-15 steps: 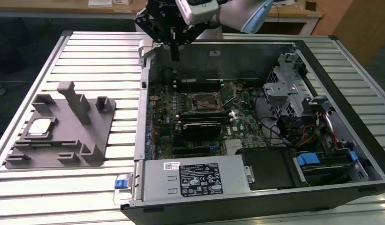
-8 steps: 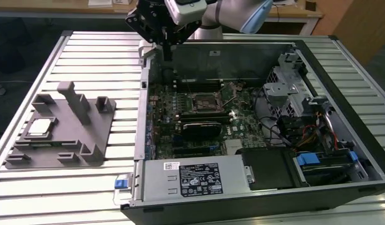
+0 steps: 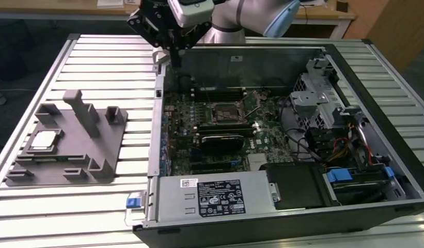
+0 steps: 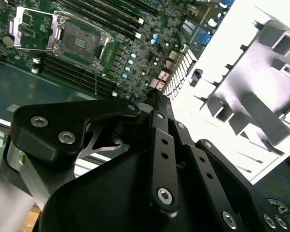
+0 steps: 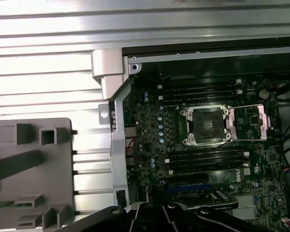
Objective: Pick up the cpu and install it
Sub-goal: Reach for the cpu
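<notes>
The cpu (image 3: 45,140), a small silvery square, lies flat in a recess of the grey fixture plate (image 3: 94,155) on the exterior view's left. My gripper (image 3: 176,58) hangs high over the back left corner of the open computer case (image 3: 349,206), well away from the cpu. Its fingers (image 4: 153,99) meet at the tips, shut on nothing. The motherboard socket (image 3: 225,111) sits mid-board; in both wrist views the socket (image 5: 206,124) is bare, with its metal lid (image 5: 251,123) flipped open beside it.
The case lies on a slatted metal table (image 3: 94,57). Inside it are a power supply (image 3: 212,196), drive bays and cables (image 3: 335,139) on the exterior view's right, and memory slots (image 5: 203,92) on both sides of the socket. The case's metal wall (image 5: 117,140) separates fixture and board.
</notes>
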### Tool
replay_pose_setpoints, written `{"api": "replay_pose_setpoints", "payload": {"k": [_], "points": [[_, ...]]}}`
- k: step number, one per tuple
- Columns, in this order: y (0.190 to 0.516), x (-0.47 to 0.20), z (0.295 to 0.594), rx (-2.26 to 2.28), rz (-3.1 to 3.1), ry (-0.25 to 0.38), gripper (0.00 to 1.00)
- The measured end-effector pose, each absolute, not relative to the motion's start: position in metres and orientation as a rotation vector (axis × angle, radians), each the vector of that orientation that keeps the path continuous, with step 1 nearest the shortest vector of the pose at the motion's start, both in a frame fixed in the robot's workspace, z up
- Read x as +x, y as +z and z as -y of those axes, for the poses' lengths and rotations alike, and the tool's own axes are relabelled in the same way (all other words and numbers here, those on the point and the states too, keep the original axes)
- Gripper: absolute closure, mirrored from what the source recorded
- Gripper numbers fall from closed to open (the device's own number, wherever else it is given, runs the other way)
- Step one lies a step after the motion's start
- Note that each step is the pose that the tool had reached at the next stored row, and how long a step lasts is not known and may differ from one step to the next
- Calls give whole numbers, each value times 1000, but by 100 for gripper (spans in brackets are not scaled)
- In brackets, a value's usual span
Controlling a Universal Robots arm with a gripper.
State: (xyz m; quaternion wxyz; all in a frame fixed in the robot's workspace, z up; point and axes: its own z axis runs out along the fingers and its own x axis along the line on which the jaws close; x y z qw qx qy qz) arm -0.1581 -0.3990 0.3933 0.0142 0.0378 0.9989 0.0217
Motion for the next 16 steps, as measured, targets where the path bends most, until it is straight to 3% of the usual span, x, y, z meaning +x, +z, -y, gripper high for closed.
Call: {"api": "replay_pose_setpoints", "payload": {"k": [16], "points": [[393,-197,399,117,-3104,68,89]]}}
